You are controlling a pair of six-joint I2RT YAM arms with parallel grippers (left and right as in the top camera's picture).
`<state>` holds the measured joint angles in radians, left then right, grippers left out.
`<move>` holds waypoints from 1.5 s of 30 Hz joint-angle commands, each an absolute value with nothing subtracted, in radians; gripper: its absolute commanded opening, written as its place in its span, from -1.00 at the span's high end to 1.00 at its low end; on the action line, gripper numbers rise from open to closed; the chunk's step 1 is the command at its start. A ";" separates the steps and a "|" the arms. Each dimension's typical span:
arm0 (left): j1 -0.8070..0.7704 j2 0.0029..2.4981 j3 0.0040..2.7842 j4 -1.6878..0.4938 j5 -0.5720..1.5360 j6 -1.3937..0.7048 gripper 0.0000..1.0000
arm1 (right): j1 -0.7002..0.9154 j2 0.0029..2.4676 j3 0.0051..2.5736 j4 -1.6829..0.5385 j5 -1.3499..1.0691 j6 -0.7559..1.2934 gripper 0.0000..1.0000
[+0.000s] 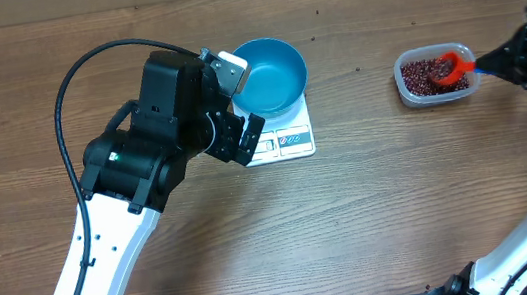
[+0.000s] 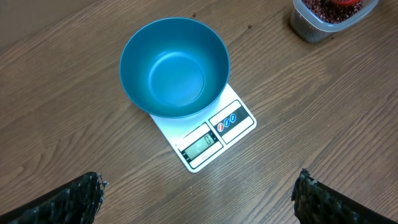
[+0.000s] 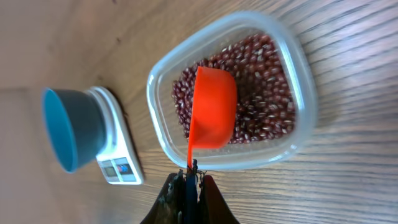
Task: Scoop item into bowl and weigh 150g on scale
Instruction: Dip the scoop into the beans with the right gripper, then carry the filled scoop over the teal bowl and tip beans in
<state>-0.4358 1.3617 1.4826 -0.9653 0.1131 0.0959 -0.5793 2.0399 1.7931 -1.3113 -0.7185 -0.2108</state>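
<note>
Fingers [image 3: 165,200] of the right gripper [image 3: 188,186] sit nearest the right wrist lens, pinched narrow on the thin handle of a bright red plastic scoop with a blue handle [image 3: 214,115]. Just past them, the scoop's cup lies over the heap inside a clear rounded-rectangular plastic container [image 3: 309,106]. The small dark red-brown beans [image 3: 261,81] fill that container's floor. None show on the face of the cup turned to the camera, so I cannot tell whether it carries a load.

Farther off across the brown wooden table [image 1: 354,227], well apart from the container, stands the small flat white rectangular kitchen scale [image 2: 211,140]. The round deep bright blue bowl [image 2: 174,74] rests on its platform and is empty. The scale's display is lit, but the reading is too small to trust. The left gripper [image 2: 198,198] hangs above bowl and scale, its jaws spread wide and holding nothing.

The step in hand looks like the first scoop, since nothing has reached the bowl. The next move calls for digging the cup under the beans, lifting it level and carrying it across the table. It then needs tipping over the bowl's mouth, clear of the left arm, which may crowd that approach.
</note>
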 commanded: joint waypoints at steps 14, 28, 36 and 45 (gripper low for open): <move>-0.431 1.369 1.489 -0.965 0.121 0.086 -0.99 | -0.583 2.052 1.789 -1.452 -1.081 -0.442 0.93; -0.431 1.369 1.489 -0.965 0.121 0.086 -1.00 | -0.333 2.052 1.810 -1.394 -1.172 -0.368 0.92; -0.431 1.369 1.489 -0.965 0.121 0.086 -0.99 | -0.149 2.052 1.847 -1.265 -1.161 -0.228 0.92; -0.431 1.369 1.489 -0.965 0.121 0.086 -0.99 | 0.054 2.049 1.948 -1.124 -0.827 -0.025 0.92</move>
